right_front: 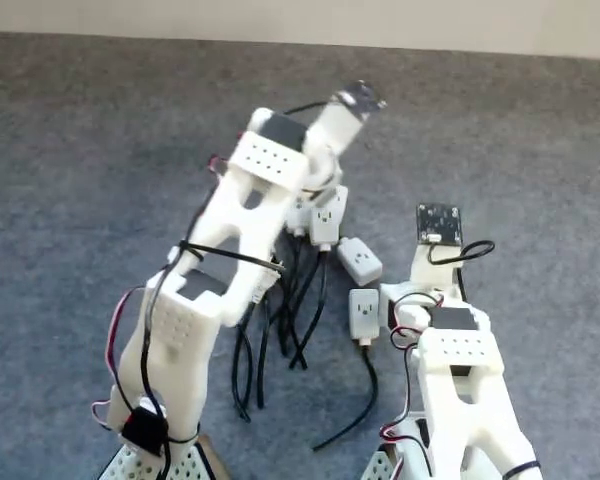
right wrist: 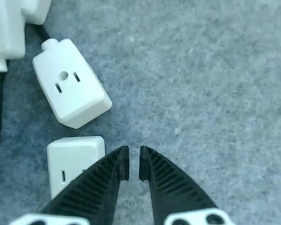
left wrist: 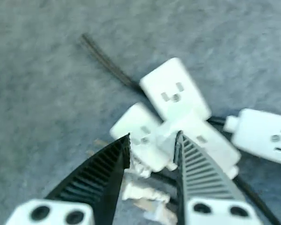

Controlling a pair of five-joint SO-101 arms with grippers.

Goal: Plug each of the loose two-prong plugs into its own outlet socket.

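High view: grey carpet point(right_front: 70, 150), pale wall point(right_front: 430, 20) along its far edge. I note the left gripper point(left wrist: 152, 140) parted, straddling a white socket block point(left wrist: 140, 131). The right gripper point(right wrist: 134, 161) is nearly closed and empty, over carpet.

Socket cluster point(right_front: 325, 218): white blocks, touching, faces up.
Tilted socket point(right_front: 360, 261): at cluster's 4 o'clock.
Lone socket point(right_front: 364, 311): cluster's 5 o'clock, black cord point(right_front: 368, 385) attached.

You have a grey, fuzzy table point(right_front: 70, 150) in front of you. White socket blocks point(right_front: 359, 260) lie close together near its middle, and black cords point(right_front: 365, 395) trail toward the near edge.
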